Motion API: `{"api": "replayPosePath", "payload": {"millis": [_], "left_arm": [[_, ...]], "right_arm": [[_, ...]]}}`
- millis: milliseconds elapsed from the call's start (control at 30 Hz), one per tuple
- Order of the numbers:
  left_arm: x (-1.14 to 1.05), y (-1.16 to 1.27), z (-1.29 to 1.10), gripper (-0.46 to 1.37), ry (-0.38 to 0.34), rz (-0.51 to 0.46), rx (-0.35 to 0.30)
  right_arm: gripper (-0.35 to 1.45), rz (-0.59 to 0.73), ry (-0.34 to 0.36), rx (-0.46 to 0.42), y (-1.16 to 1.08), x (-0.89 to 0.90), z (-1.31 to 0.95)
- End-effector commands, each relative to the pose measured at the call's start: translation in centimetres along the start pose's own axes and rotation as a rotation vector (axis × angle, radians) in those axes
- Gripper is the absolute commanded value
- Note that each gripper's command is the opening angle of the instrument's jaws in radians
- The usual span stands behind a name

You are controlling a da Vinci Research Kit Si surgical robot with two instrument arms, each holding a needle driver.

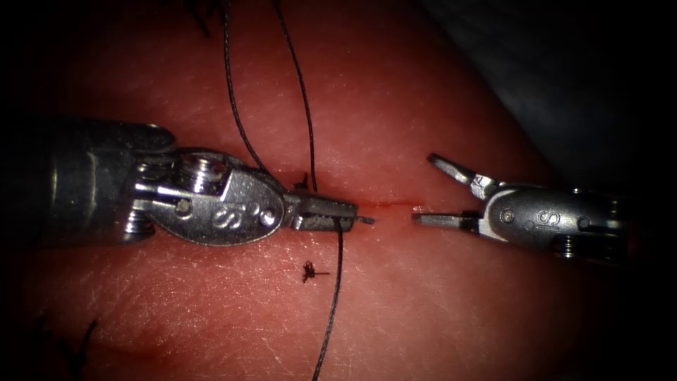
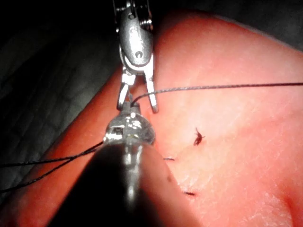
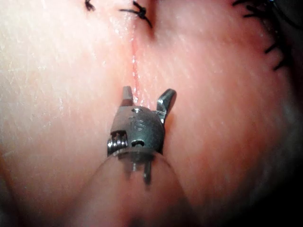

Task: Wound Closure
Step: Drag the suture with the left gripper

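The tissue is being shown in the endoscope view as a rounded, reddish slab w/ a fine, creased skin grain; the cut is being seen as a thin, straight, darker red line running left-right between the two tools. The left end effector, smooth polished metal w/ a rounded body, is being held closed on the thread right at the cut line. A short dark tip is being seen sticking out past its jaws; whether this is the needle or a thread end can't be told. The thread, dark and twisted, is being seen as two strands curving up from the jaws to the top edge and one strand hanging down over the tissue. The right end effector is being held open, w/ nothing in it, its two narrow jaws spread in a V and pointing at the cut, just right of the left tool. Small dark knots w/ frayed ends are being seen near the left tool, below the cut.

In the right wrist view the open end effector is being held over the cut, and dark stitches are being seen beyond.
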State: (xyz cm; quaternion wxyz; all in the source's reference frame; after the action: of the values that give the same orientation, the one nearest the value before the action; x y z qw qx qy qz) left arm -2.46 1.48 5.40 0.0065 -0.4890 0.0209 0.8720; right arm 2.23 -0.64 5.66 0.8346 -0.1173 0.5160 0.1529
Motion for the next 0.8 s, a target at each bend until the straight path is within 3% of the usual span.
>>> {"api": "replayPosePath", "payload": {"millis": [33,200,267,633,800], "left_arm": [[-0.03,-0.11,-0.02,-0.35,0.010,-0.005,0.017],[-0.18,-0.58,-0.01,-0.35,0.030,-0.036,0.079],[-0.30,-0.76,0.11,-0.35,0.022,-0.044,0.096],[-0.91,-1.33,1.00,-0.35,-0.049,-0.061,0.193],[-1.18,-1.46,1.39,-0.35,-0.060,-0.064,0.169]], "right_arm": [[1.34,0.000,0.000,0.005,-0.01,0.00,0.00],[1.34,-0.002,0.002,0.003,-0.05,-0.01,-0.02],[1.34,0.002,0.003,0.002,-0.06,-0.02,-0.03],[1.35,0.004,0.001,0.004,-0.11,-0.04,-0.05],[1.34,0.008,0.000,0.005,-0.15,-0.04,-0.07]]}}
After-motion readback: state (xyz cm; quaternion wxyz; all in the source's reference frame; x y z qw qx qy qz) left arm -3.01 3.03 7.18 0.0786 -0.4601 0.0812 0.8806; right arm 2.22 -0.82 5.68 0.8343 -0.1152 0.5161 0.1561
